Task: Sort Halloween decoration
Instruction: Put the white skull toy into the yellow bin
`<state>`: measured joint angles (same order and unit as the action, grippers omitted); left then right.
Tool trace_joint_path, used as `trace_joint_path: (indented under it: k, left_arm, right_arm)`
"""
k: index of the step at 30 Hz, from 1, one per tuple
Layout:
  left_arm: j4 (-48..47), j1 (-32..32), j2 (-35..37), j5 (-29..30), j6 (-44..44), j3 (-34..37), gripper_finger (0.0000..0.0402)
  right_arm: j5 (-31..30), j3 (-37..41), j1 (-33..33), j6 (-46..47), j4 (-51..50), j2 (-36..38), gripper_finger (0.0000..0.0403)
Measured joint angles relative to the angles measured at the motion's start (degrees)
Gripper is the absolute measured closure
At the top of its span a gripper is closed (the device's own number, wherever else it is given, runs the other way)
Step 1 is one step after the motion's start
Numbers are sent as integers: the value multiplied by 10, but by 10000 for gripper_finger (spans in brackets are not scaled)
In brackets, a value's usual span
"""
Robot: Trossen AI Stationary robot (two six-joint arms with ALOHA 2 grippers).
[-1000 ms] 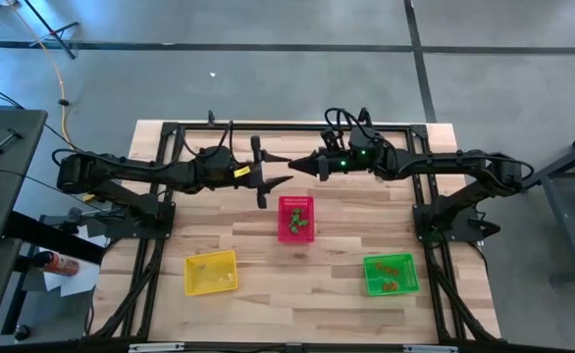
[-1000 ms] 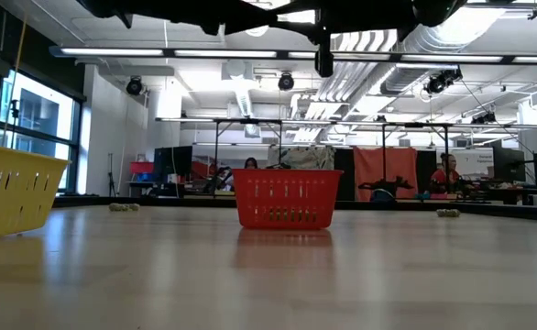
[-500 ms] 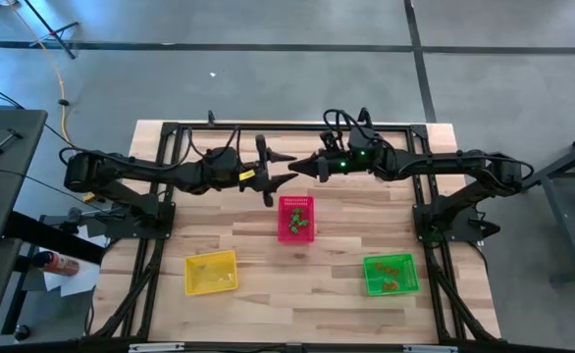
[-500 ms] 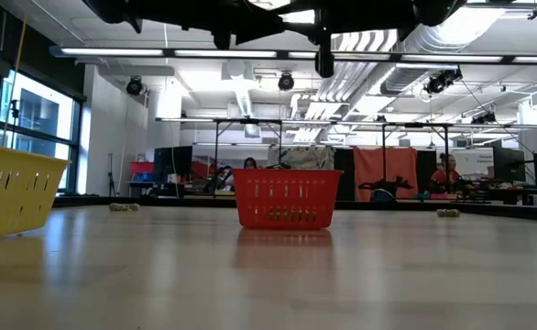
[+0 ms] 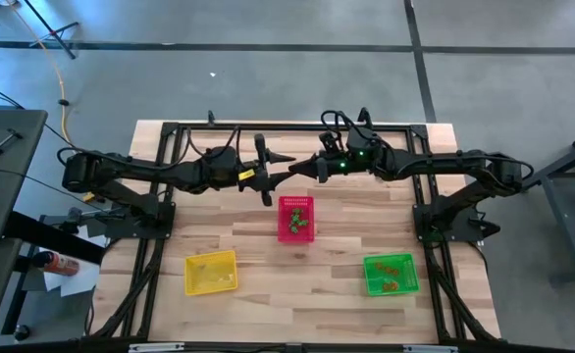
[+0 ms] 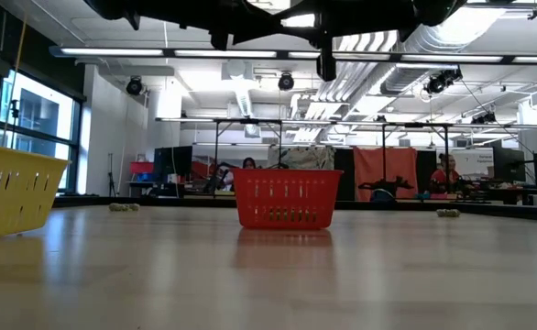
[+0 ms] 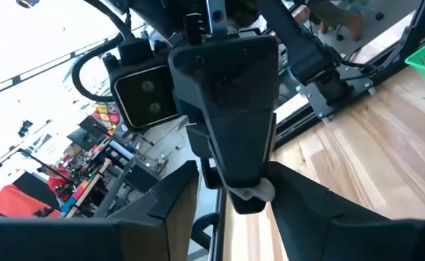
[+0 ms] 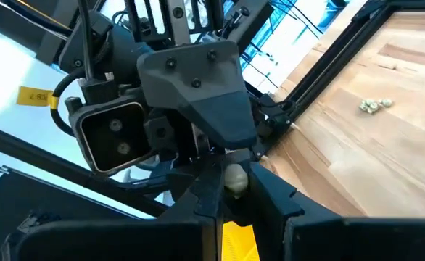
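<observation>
Right gripper (image 8: pixel 227 190) pinched a pale trinket (image 8: pixel 234 177) mid-air above the desk (image 5: pixel 268 245); left gripper (image 7: pixel 230 199) spread around it. Trinket looked light, small, probably slippery: grip across its middle.

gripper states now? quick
Left gripper: open, fingers either side of the pale trinket.
Right gripper: shut on the pale trinket.

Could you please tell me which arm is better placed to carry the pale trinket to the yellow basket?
Probably the left. The pale trinket is pinched in the right claw, with the left claw open around it, and the yellow basket lies on the left arm's side.
</observation>
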<state>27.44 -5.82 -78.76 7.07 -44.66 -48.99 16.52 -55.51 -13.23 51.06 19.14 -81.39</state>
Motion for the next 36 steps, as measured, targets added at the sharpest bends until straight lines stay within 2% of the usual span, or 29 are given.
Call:
trace_joint_path:
  k: [8, 19, 29, 36]
  left_arm:
    - [-10, 3, 0, 0, 0, 0, 284]
    - [-12, 3, 0, 0, 37, 0, 366]
    - [-19, 3, 2, 1, 39, 0, 377]
    - [-24, 3, 2, 4, 39, 0, 378]
  right_arm:
    - [1, 0, 0, 3, 0, 0, 367]
    - [5, 0, 0, 15, -2, 0, 350]
    - [5, 1, 0, 21, 13, 0, 331]
    - [6, 1, -3, 32, 18, 0, 281]
